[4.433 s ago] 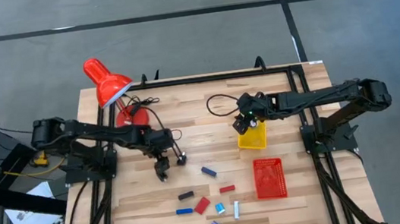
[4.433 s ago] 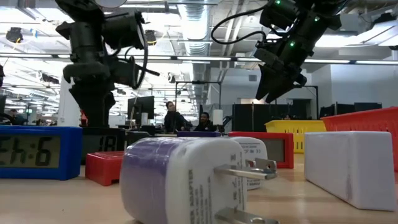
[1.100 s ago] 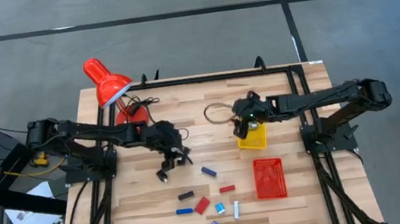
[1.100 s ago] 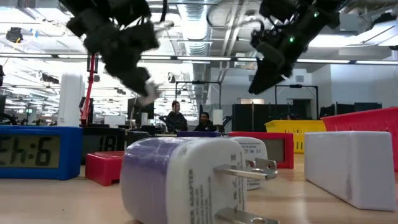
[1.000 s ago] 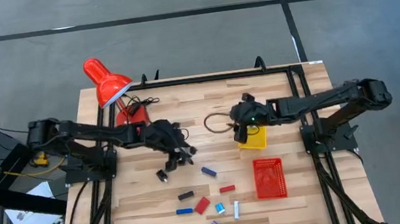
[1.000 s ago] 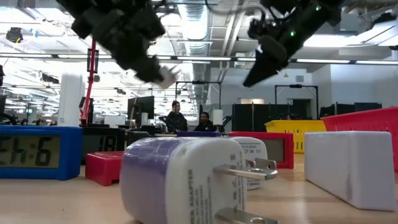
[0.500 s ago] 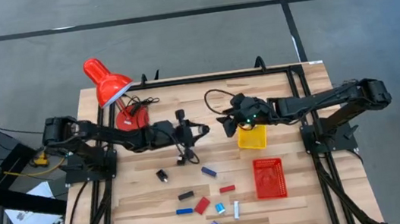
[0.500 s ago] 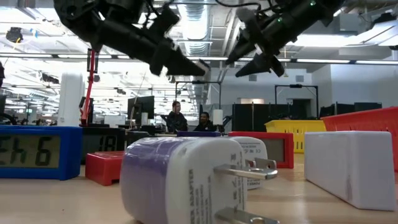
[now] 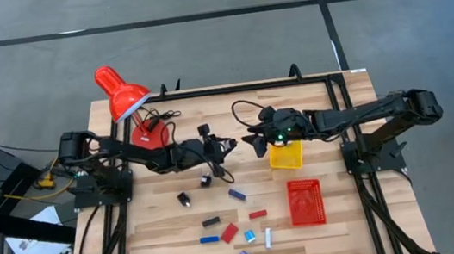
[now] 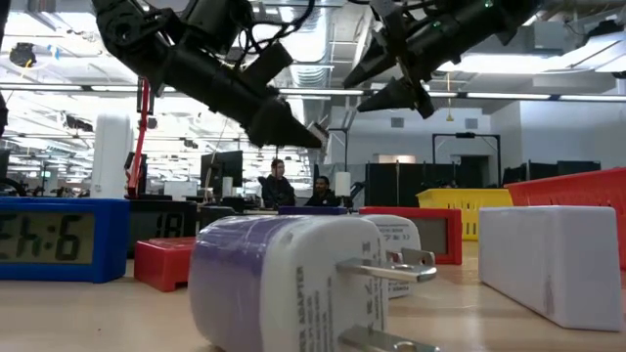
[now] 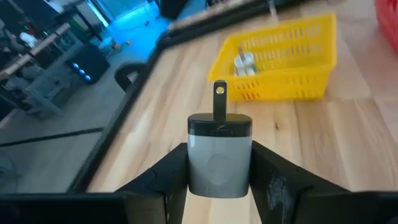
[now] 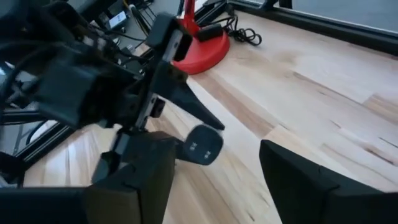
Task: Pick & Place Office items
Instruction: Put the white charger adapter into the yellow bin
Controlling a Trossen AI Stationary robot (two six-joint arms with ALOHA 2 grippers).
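My left gripper (image 11: 219,155) is shut on a grey plug adapter (image 11: 219,163) with a black cap and a metal prong. It hovers over the table's middle (image 9: 228,147). My right gripper (image 12: 217,168) is open. It faces the left one from the right (image 9: 253,144), a short gap away, and touches nothing. The adapter (image 12: 202,144) shows between its spread fingers, farther off. The other office items lie flat near the near edge: a blue bar (image 9: 236,194), a red block (image 9: 229,233), a black piece (image 9: 184,199). My left gripper pinches the adapter's grey body (image 11: 198,171) between its two fingers, one on each side face. The fingers come in about level from the table's left. The black cap and prong (image 11: 219,93) stick out ahead of the fingertips, and the adapter is lifted clear of the table.
A yellow tray (image 9: 286,158) holding small pieces sits just right of the grippers, with a red mesh basket (image 9: 306,201) nearer the near edge. A red desk lamp (image 9: 123,94) stands at the far left. A purple-and-white adapter (image 10: 284,284), a blue clock (image 10: 59,240) and a white block (image 10: 553,264) crowd the low view.
My left gripper has risen from the table and swung toward the table's right, tipping from pointing down to about level and carrying the adapter up with it. My right gripper has moved left, off the yellow tray, and turned to face the left gripper.
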